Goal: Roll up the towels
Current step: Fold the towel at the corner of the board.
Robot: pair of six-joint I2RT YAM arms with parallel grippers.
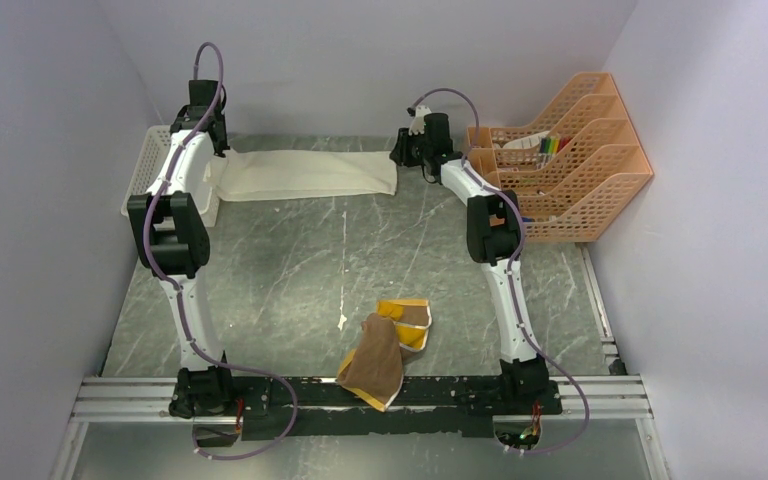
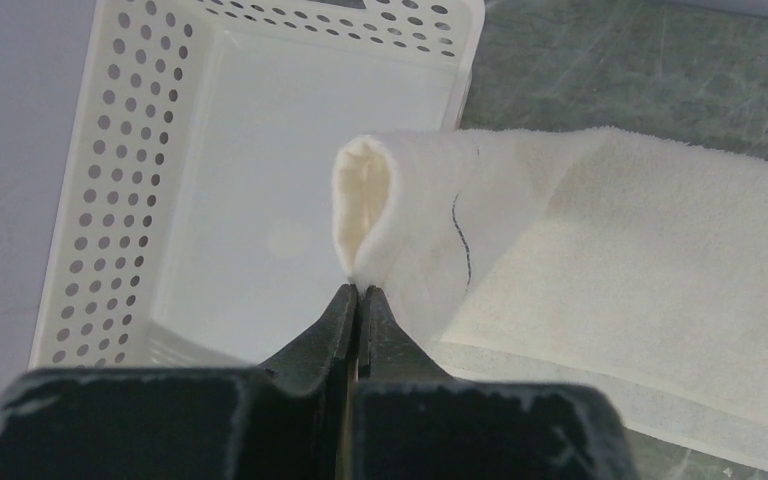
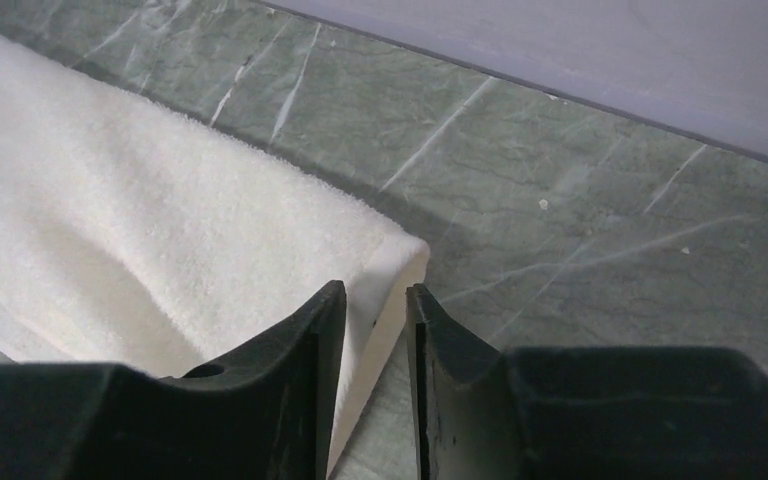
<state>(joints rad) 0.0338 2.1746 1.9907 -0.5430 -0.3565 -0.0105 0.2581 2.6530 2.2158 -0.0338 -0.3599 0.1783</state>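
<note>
The cream towel (image 1: 305, 174) lies long axis left to right, a claw at each end. The left claw (image 2: 357, 292) is clamped on its raised left end. The right claw (image 3: 375, 292), jaws slightly apart, straddles its right edge. Left of it, a basket (image 2: 110, 150) shows nothing inside; right of it, a rack (image 1: 600, 185) holds pens (image 1: 550, 146). The brown towel (image 1: 380, 360) lies crumpled well apart, nearside.

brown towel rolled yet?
No, the brown towel lies crumpled and loose on the table, its yellow underside showing.
</note>
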